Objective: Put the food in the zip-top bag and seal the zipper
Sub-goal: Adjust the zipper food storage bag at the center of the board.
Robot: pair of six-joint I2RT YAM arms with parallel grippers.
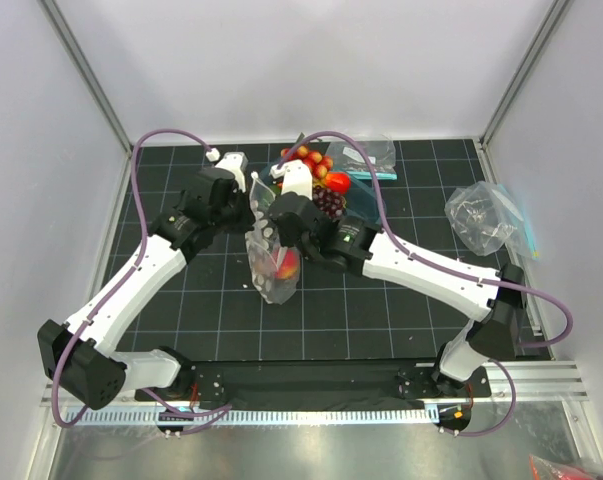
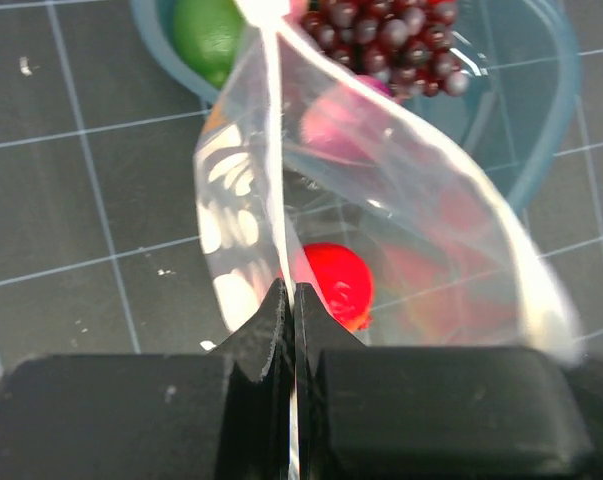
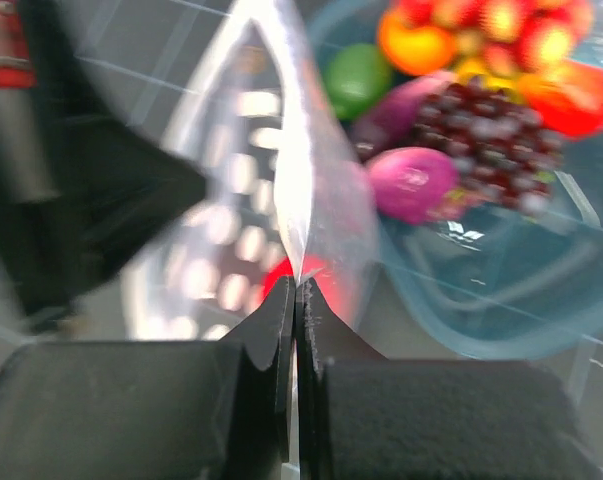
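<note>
The dotted zip-top bag (image 1: 271, 272) hangs upright between both grippers, with the red tomato (image 1: 285, 264) inside it. My left gripper (image 1: 251, 208) is shut on the bag's top edge (image 2: 277, 180), and the tomato (image 2: 336, 282) shows below through the plastic. My right gripper (image 1: 272, 229) is shut on the same edge (image 3: 293, 190), and the tomato (image 3: 311, 278) shows red behind the tips. The grape bunch (image 1: 329, 201) and purple-pink onion (image 3: 413, 184) lie in the blue tray (image 1: 356, 178) just behind. The zipper strip runs along the pinched edge; I cannot tell whether it is sealed.
The tray also holds a green fruit (image 2: 207, 35), an orange fruit (image 3: 415, 42) and small red fruits (image 1: 309, 158). A plain clear bag (image 1: 373, 150) lies behind the tray. Another crumpled clear bag (image 1: 484, 216) lies at the right edge of the black grid mat (image 1: 381, 310).
</note>
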